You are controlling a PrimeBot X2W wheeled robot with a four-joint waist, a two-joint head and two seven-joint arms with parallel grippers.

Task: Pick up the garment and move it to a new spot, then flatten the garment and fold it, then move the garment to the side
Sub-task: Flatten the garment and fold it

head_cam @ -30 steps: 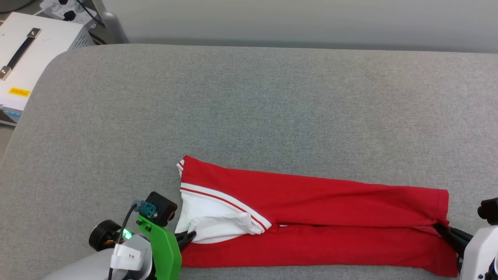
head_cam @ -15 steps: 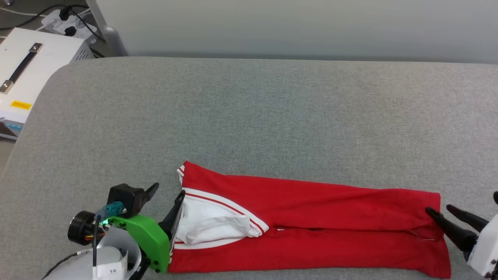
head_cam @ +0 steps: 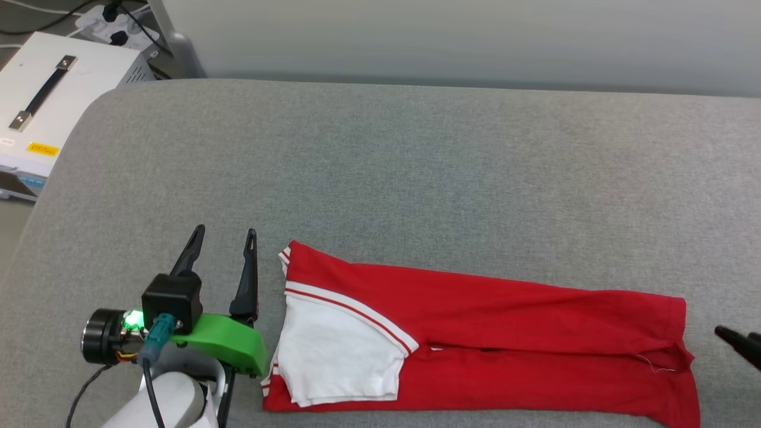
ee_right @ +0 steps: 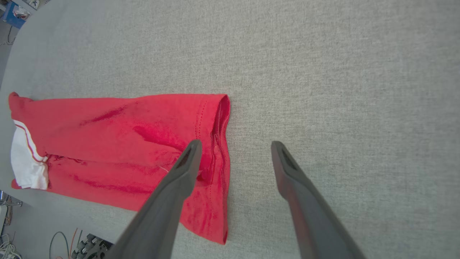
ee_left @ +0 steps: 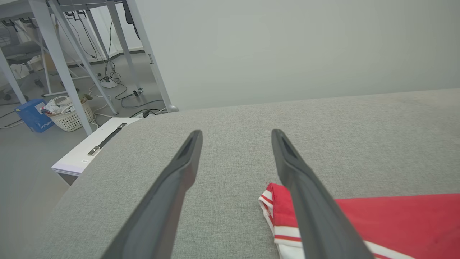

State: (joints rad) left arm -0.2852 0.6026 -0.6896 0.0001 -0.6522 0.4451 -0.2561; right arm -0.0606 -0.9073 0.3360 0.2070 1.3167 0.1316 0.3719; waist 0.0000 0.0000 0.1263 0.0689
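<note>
Upper left of the head view: white box, off the grey surface. Lower left: left gripper, fingers spread wide, empty, just beside the sleeve end. Lower middle to lower right: shirt, folded into a long flat band, white sleeve on top at its left end. Lower right edge: right gripper, fingers parted, holding nothing, near the hem. Looks light, soft, floppy; likely sags and unfolds if lifted by one end. Best pinched at both short ends, through all layers.

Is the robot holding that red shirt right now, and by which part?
Nothing is held. The left gripper and right gripper both stand open, beside the shirt, one at each end.
</note>
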